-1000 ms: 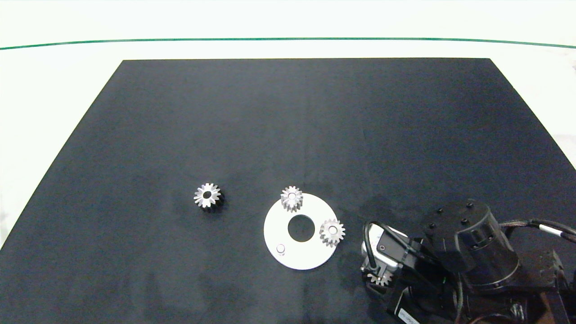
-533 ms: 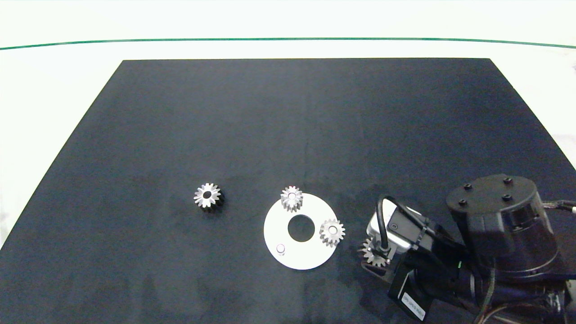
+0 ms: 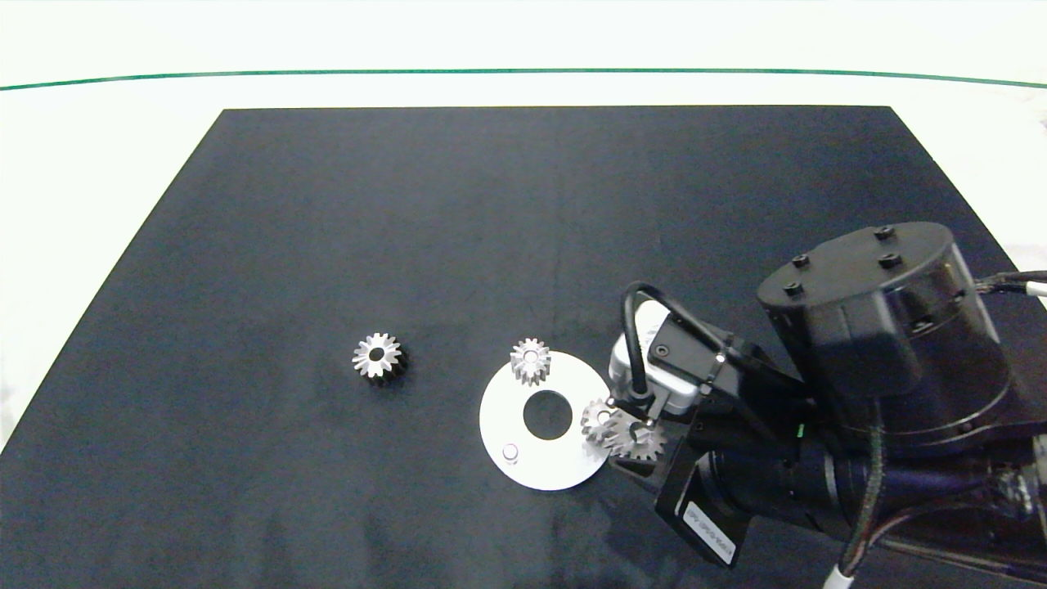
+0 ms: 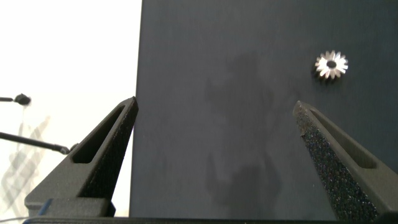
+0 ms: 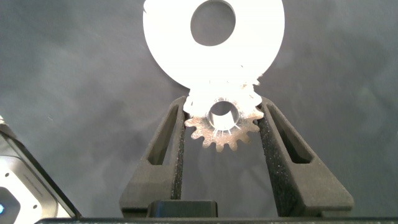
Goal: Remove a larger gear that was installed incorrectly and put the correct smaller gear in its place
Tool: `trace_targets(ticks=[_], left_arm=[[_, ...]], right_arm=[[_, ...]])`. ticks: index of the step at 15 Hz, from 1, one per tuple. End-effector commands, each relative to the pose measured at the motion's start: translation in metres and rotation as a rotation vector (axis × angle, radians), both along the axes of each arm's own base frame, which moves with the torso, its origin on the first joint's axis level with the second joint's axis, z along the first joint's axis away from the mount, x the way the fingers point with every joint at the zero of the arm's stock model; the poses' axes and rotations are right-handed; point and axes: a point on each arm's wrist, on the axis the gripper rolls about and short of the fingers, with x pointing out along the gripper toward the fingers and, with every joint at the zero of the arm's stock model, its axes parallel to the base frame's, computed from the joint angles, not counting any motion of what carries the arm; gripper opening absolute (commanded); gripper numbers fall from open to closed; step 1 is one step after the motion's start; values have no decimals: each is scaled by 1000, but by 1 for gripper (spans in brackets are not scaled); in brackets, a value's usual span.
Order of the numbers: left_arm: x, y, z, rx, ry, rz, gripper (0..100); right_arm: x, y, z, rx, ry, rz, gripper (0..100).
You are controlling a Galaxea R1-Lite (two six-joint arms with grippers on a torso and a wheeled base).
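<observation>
A matte black mat [image 3: 523, 221] covers the white table [image 3: 98, 164]. On it lies a flat white disc [image 3: 511, 421] with a round central hole and one bare short peg [image 3: 510, 451]. Two silver gears sit on the disc's other pegs: one at the far rim [image 3: 530, 361], one at the right rim [image 3: 599, 420].

The right gripper [image 5: 222, 127] comes in from the right, its two grey, foam-lined fingers [image 5: 176, 140] clamped on the smaller gear [image 5: 221, 124], a thin silver wheel with short blunt teeth and a wide round bore. In the head view this gear hangs at the disc's right edge, overlapping the gear mounted there.

The larger gear [image 3: 377, 357], thick-bodied with sharp starburst teeth, rests on the mat well left of the disc.

The left gripper [image 4: 214, 124] hangs near the mat's left edge, fingers spread wide and holding nothing.
</observation>
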Motion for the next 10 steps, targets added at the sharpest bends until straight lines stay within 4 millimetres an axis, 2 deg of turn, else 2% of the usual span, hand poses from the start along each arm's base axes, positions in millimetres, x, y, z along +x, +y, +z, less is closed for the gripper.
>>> trace_targets(ticks=[1, 8, 10], left_arm=[[-15, 1, 1, 1, -52, 0, 100], [-32, 2, 4, -2, -116, 1, 100], [-33, 3, 4, -3, -121, 1, 100]], right_arm=[[5, 27, -12, -45, 10, 23, 28], [15, 72, -13, -79, 20, 67, 28], [17, 79, -15, -83, 19, 67, 28]])
